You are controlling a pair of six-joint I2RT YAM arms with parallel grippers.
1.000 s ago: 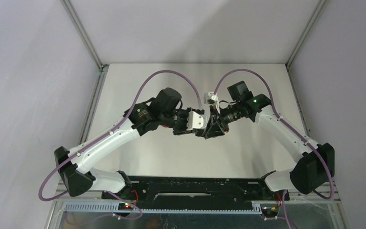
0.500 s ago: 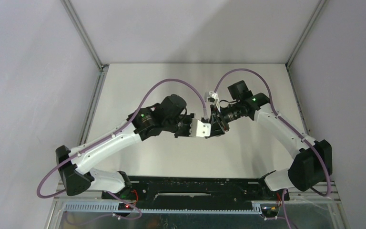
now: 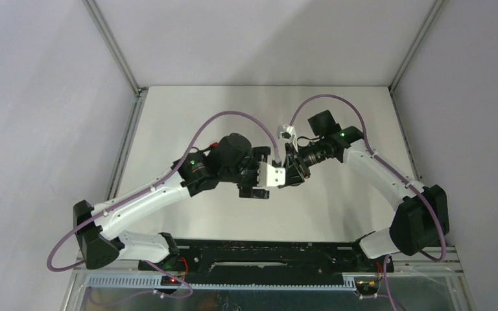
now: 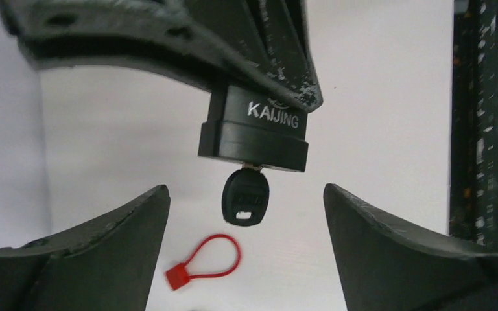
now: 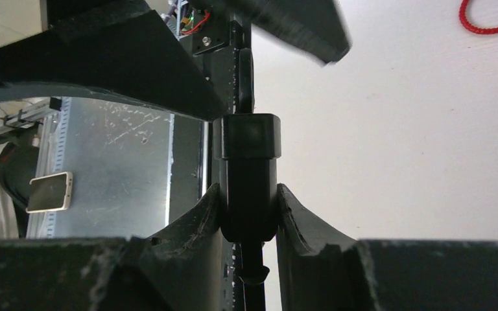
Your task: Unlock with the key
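A black padlock (image 4: 254,133) marked KAIJING hangs in the air, and my right gripper (image 5: 248,189) is shut on its body (image 5: 248,149). The key (image 4: 246,197), with a black head, sticks in the lock's underside. My left gripper (image 4: 245,190) is open, its fingers (image 4: 123,240) standing wide on either side of the key head without touching it. In the top view the two grippers meet over the middle of the table, left gripper (image 3: 267,175) facing right gripper (image 3: 292,172); the lock is mostly hidden between them there.
A red loop tag (image 4: 201,259) lies on the white table below the key. A red cord (image 5: 486,23) shows at the top right of the right wrist view. The black base rail (image 3: 266,256) runs along the near edge.
My left gripper closed and then opened wide, and its wrist has turned and shifted slightly nearer. The right gripper keeps its grip on the padlock, almost unmoved.
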